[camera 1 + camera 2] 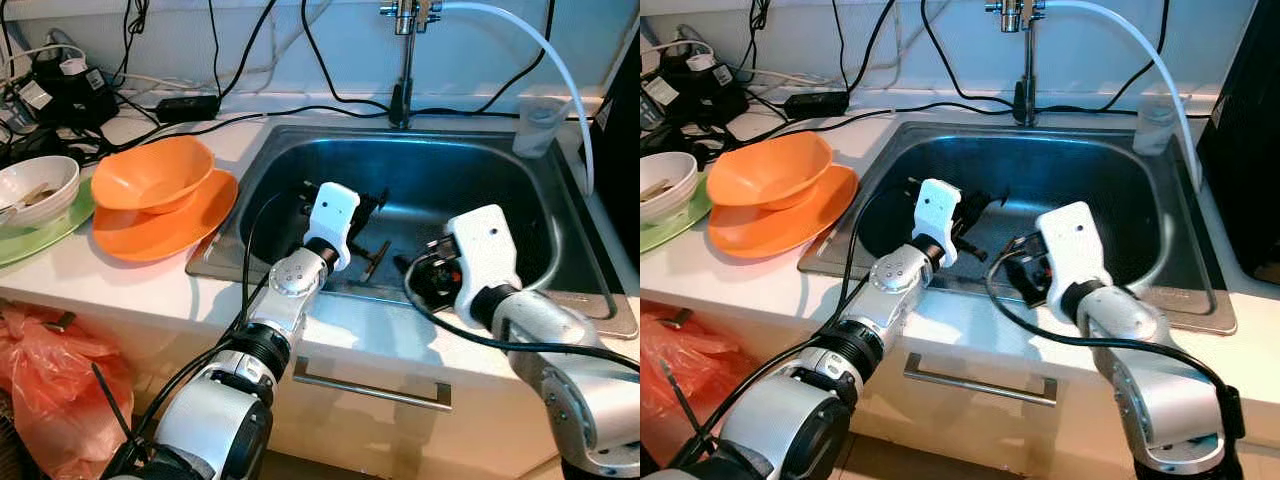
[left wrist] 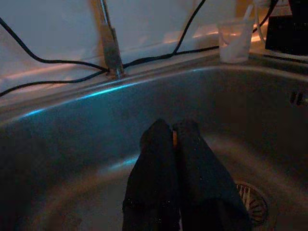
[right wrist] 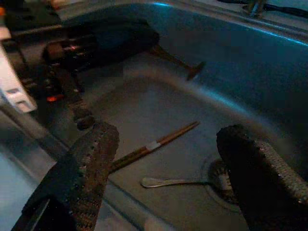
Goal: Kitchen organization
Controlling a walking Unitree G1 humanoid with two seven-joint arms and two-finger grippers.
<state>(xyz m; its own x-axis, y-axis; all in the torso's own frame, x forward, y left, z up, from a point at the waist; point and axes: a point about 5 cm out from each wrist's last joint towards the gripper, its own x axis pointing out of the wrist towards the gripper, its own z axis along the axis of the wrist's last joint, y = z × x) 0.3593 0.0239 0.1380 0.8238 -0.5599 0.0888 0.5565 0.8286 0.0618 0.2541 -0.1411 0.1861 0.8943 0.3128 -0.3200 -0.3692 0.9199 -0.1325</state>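
**Steel basin, one chopstick between open jaws**

Left eye view: the stainless steel sink basin (image 1: 470,165) holds both arms. The left gripper (image 1: 368,207) reaches in at about 11 o'clock of the basin floor; the right gripper (image 1: 425,275) hangs over the near wall at 6 o'clock. A thin brown wooden chopstick (image 1: 376,260) lies on the floor between them, closer to the right arm. On the white counter (image 1: 90,275) at 9 o'clock sits an orange plastic bowl (image 1: 150,172) on an orange plate (image 1: 160,228).

Right eye view: same layout, the right arm's wrist leaning over the sink's near rim.

Left wrist view: the left jaws are pressed together, a sliver of something orange-brown showing between the fingertips (image 2: 159,132); what it is I cannot tell. They point toward the faucet stem (image 2: 109,43).

Right wrist view: the right jaws stand wide apart, empty. The chopstick lies just ahead, its long axis slanting across the gap from the near finger toward 2 o'clock. A metal fork (image 3: 175,182) rests with its head over the round drain (image 3: 222,179). I judge the right arm better placed; a wrist turn would set the jaws square across the stick.
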